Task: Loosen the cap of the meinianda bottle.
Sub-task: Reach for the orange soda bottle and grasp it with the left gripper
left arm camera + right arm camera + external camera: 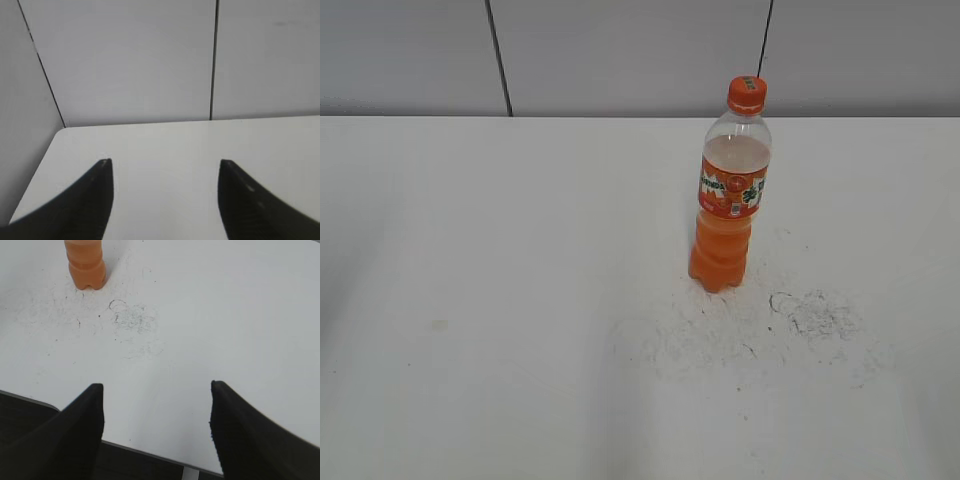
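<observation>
The meinianda bottle (730, 200) stands upright on the white table, right of centre in the exterior view, with orange drink and an orange label. The orange cap (746, 94) sits on its neck. Only the bottle's orange base (86, 265) shows at the top left of the right wrist view. My right gripper (156, 390) is open and empty over the table's near edge, well short of the bottle. My left gripper (165, 165) is open and empty above the table, facing the wall; the bottle is out of its view. Neither gripper shows in the exterior view.
The white table (500, 300) has scuffed grey marks (810, 315) just right of the bottle's base. A grey panelled wall (620, 50) runs behind the table. The table's near edge (150, 452) shows in the right wrist view.
</observation>
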`<state>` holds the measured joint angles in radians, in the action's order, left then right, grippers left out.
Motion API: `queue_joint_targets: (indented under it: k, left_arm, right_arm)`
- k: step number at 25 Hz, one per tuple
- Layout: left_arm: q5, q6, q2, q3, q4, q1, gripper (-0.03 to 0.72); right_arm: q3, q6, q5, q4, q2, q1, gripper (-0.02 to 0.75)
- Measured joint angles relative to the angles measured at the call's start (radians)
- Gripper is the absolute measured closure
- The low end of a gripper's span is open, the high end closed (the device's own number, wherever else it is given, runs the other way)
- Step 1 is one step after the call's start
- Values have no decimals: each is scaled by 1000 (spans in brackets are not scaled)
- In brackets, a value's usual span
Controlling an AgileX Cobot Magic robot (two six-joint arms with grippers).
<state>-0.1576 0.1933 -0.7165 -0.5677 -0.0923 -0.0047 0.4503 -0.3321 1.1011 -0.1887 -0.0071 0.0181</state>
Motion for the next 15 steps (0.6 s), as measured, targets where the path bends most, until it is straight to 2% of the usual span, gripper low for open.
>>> queue_joint_targets:
  k: [5,10,15]
  left_arm:
    - [252,1,-268,-2,-8,-32,185]
    - [438,1,-488,-3,-10,-138,185]
    - [531,1,-646,-3,5,-231,185]
  right_arm:
    - [0,0,0,0,0,0,245]
    - [0,0,0,-1,0,0,245]
    - [0,0,0,-1,0,0,245]
